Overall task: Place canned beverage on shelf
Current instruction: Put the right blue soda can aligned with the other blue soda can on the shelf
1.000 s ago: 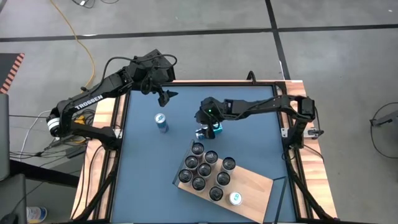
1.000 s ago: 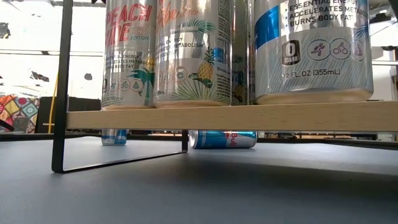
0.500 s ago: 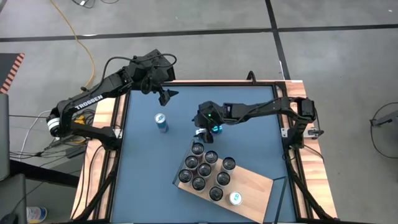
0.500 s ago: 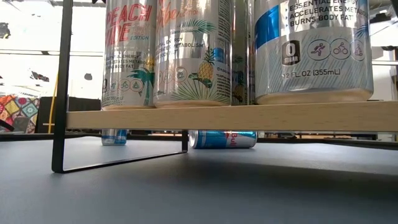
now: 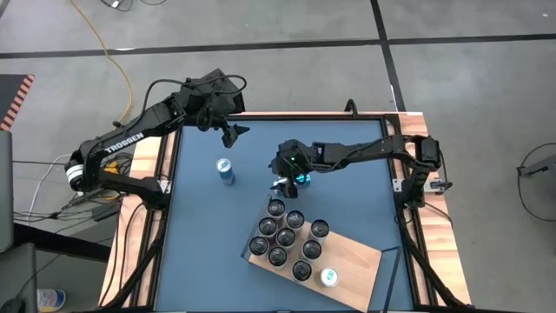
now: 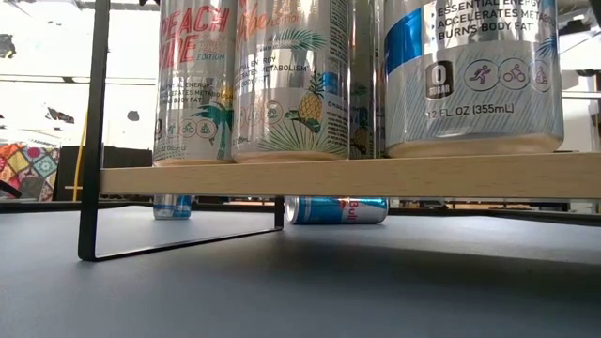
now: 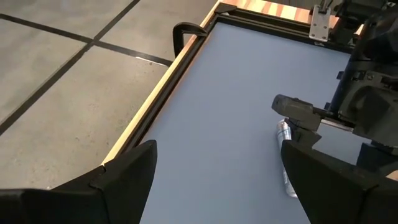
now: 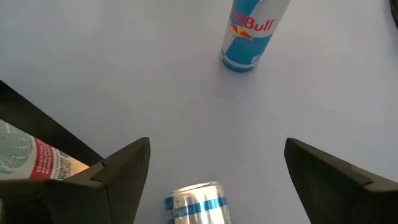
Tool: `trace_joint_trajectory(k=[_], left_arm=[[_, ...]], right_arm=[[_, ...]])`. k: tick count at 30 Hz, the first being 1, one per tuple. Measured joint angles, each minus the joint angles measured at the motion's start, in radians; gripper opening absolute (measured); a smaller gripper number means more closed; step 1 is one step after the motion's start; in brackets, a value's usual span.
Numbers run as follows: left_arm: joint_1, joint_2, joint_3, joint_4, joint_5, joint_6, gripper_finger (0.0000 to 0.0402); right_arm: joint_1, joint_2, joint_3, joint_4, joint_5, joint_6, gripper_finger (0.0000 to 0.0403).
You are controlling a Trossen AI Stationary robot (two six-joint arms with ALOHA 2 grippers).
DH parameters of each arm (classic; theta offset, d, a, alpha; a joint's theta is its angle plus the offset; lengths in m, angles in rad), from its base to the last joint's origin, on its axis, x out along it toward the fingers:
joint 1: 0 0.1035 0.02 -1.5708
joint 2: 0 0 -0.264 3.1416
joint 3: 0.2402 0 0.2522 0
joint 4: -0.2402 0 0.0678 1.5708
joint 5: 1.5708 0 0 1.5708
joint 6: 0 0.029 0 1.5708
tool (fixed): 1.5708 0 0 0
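A blue and silver can lies on its side on the blue table, also showing in the low view. My right gripper hovers over it, open, one finger on each side of the can's end and clear of it; from above it shows near the table's middle. A second blue can stands upright to the left. The shelf, a light-wood board on a dark frame, carries several upright cans. My left gripper waits open near the far edge.
The shelf sits slantwise at the table's near right, its closest can just beside my right gripper. The shelf's dark leg stands on the table. Wooden strips edge the table. Bare blue surface lies on the left and far sides.
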Motion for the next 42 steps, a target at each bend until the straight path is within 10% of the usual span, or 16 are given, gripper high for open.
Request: trace_joint_trajectory(k=[20, 42], left_arm=[[-0.002, 0.0, 0.0, 0.019, 0.0, 0.012, 0.033], [-0.002, 0.0, 0.0, 0.014, -0.003, 0.03, 0.033]], right_arm=[[0.002, 0.0, 0.0, 0.043, 0.069, -0.005, 0.0353], [-0.075, -0.05, 0.1, -0.447, 0.103, -0.055, 0.027]])
